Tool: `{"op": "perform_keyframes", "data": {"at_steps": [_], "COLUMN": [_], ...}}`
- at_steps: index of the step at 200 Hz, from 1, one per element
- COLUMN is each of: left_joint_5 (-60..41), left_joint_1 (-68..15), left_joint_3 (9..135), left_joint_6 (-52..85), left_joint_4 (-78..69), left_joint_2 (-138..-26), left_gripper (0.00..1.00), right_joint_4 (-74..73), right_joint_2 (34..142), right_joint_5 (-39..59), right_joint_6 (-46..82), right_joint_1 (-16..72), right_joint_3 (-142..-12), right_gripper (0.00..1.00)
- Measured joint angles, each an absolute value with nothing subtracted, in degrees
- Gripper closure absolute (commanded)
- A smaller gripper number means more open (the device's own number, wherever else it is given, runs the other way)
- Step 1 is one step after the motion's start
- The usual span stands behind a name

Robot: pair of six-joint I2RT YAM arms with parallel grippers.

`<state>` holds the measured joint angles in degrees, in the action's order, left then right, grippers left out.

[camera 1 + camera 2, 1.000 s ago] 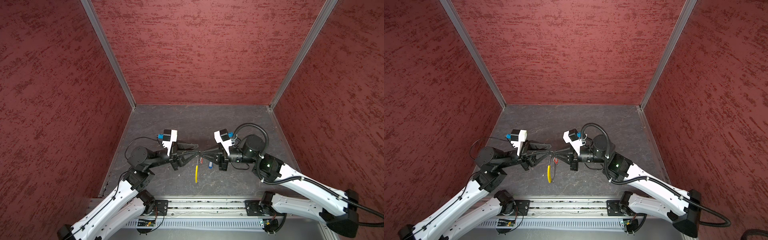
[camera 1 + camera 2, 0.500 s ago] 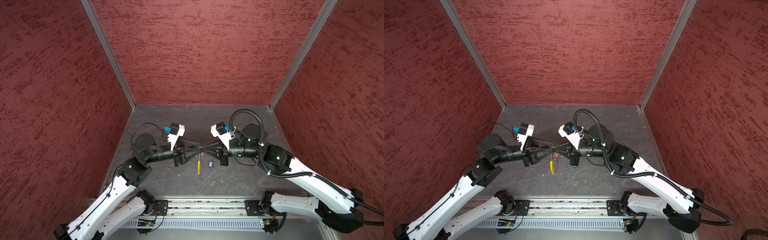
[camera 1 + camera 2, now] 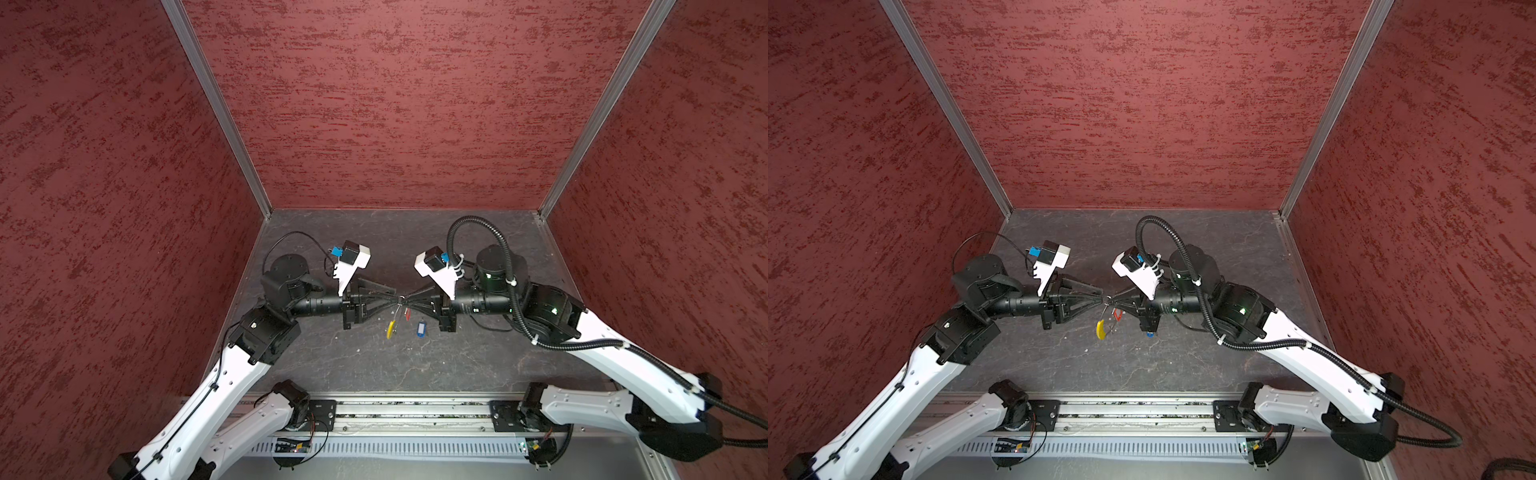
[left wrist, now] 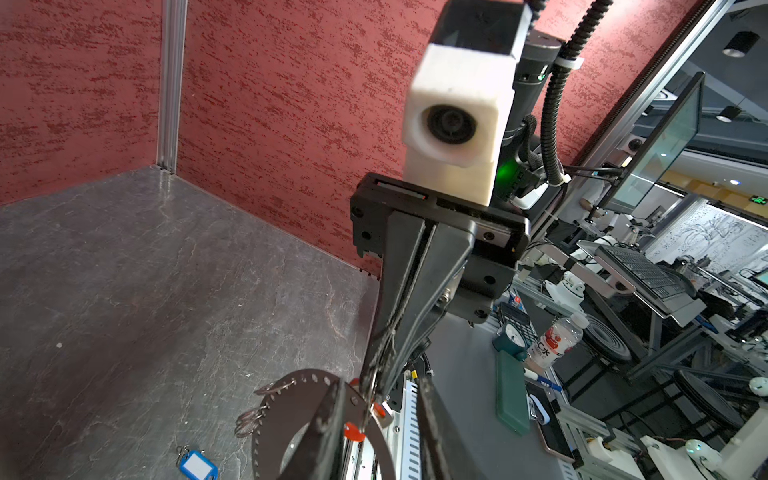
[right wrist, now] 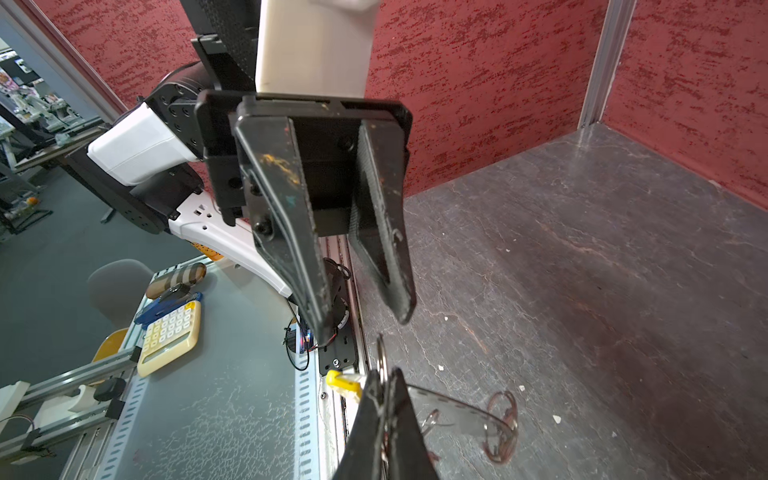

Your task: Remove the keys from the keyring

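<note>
Two things could spoil this. First, your left gripper [image 5: 365, 321], jaws partly apart and holding nothing I can make out, sits nose to nose with the right gripper [image 4: 376, 370]. Closing here may pinch bare wire or knock the opposing fingertips instead of catching a key. Second, the right gripper is pinched fully closed on the thin wire of the keyring [image 5: 381, 357] alone, so a sideways tug could swivel the loop in that pinch or pull it free. Location notes: the keyring hangs in the air below the two sets of tips, held at its top, with the yellow segment [image 3: 390, 330] lowest. In the right wrist view its wire tops out just beyond the left tips, near the gap but outside it — whether it touches them I cannot tell. The red key [image 3: 407, 312] dangles on the loop just below the right gripper's tips, not yet off. The blue key [image 4: 198, 466] lies flat on the table [image 4: 124, 270], apart from the loop — judged already removed.
</note>
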<state>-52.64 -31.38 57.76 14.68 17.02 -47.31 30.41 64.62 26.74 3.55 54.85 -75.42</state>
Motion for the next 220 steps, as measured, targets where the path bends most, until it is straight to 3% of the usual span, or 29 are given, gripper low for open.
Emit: {"op": "perform_keyframes", "data": {"at_steps": [89,135,143,159,189,220], "left_joint_5": [-53.8,-53.2,-52.9,-52.2,-51.1,-49.1], "left_joint_1": [-31.7,-32.6,-32.8,-33.4,-34.0,-34.7], "left_joint_3": [58.4,58.4,58.4,58.4,56.9,51.9], "left_joint_6": [13.0,11.8,11.7,11.3,12.4,15.0], "left_joint_4": [19.4,19.5,19.4,19.2,15.4,8.5], "left_joint_2": [-49.2,-49.5,-49.5,-49.5,-49.1,-46.9], "left_gripper": [0.93,0.94,1.00,1.00,1.00,1.00], "right_joint_4": [30.4,31.3,31.4,31.7,31.5,25.6], "right_joint_2": [65.2,65.2,65.2,65.2,65.0,63.0], "right_joint_5": [26.7,26.7,26.6,26.6,25.3,23.0], "right_joint_6": [3.4,3.4,3.5,3.6,4.0,4.2], "right_joint_1": [54.8,54.8,54.8,54.8,54.8,54.8], "right_joint_3": [-75.5,-75.6,-75.6,-75.7,-75.6,-72.9], "right_gripper": [1.00,1.00,1.00,1.00,0.62,0.51]}}
